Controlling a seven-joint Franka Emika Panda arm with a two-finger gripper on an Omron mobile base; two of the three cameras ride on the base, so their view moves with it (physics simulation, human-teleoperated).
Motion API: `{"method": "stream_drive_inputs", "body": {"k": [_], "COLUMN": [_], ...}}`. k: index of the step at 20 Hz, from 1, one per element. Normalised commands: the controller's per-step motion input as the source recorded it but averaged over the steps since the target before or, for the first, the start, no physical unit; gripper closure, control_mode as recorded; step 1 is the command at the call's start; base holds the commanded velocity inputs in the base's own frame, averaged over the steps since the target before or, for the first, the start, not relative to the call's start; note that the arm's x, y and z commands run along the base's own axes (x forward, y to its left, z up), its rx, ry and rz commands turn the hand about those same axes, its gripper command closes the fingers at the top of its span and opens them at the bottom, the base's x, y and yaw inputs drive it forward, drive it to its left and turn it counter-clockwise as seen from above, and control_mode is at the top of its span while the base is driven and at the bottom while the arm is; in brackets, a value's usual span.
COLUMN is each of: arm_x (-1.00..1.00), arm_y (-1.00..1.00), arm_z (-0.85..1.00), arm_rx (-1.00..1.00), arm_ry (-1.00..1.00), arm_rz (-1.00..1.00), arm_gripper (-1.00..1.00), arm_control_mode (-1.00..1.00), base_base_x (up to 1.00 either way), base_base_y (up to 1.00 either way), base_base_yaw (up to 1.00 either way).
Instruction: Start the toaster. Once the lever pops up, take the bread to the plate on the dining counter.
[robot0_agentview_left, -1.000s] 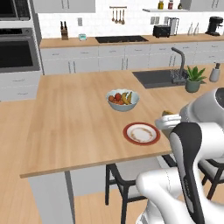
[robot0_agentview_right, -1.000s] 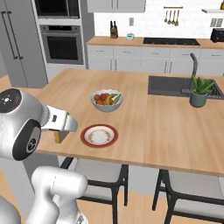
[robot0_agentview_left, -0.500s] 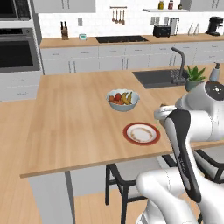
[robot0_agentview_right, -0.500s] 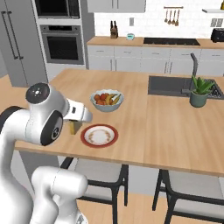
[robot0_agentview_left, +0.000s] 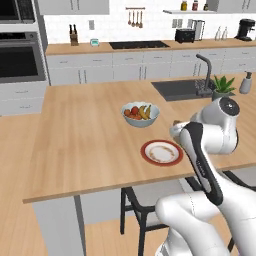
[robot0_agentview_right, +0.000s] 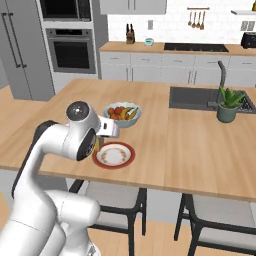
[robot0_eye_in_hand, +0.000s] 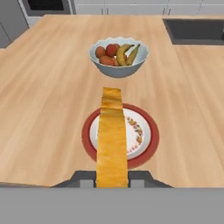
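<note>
Golden-crusted bread (robot0_eye_in_hand: 112, 140), edge-on in the hand (robot0_eye_in_hand: 112, 177), overhangs the plate (robot0_eye_in_hand: 146, 151).

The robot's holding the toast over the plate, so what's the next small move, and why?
Probably lower it a little before letting go. In the hand view the gripper is shut on the bread, which stands edge-on over the plate on the dining counter, near the fruit bowl.

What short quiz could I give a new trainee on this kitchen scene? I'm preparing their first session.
1. True or false: the tool is shut on the bread.
2. What lies directly below the bread? A) sink B) plate C) hob
3. Fill in: the fruit bowl stands on the dining counter just beyond the ____.

Key: 1 true; 2 B, the plate; 3 plate.
</note>
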Motion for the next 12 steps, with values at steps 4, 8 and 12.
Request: {"method": "stream_drive_inputs", "body": {"k": [4, 8, 12], "arm_x": [0.59, 0.49, 0.47], "arm_y": [-0.01, -0.01, -0.03], "arm_z": [-0.32, -0.19, -0.17], "arm_rx": [0.0, 0.0, 0.0], "arm_ry": [0.11, 0.16, 0.12], "arm_rz": [0.01, 0.0, 0.0], "arm_gripper": [1.0, 1.0, 1.0], "arm_control_mode": [-1.0, -1.0, -1.0], "base_base_x": [0.0, 0.0, 0.0], "base_base_y": [0.0, 0.0, 0.0], "base_base_yaw": [0.0, 0.0, 0.0]}}
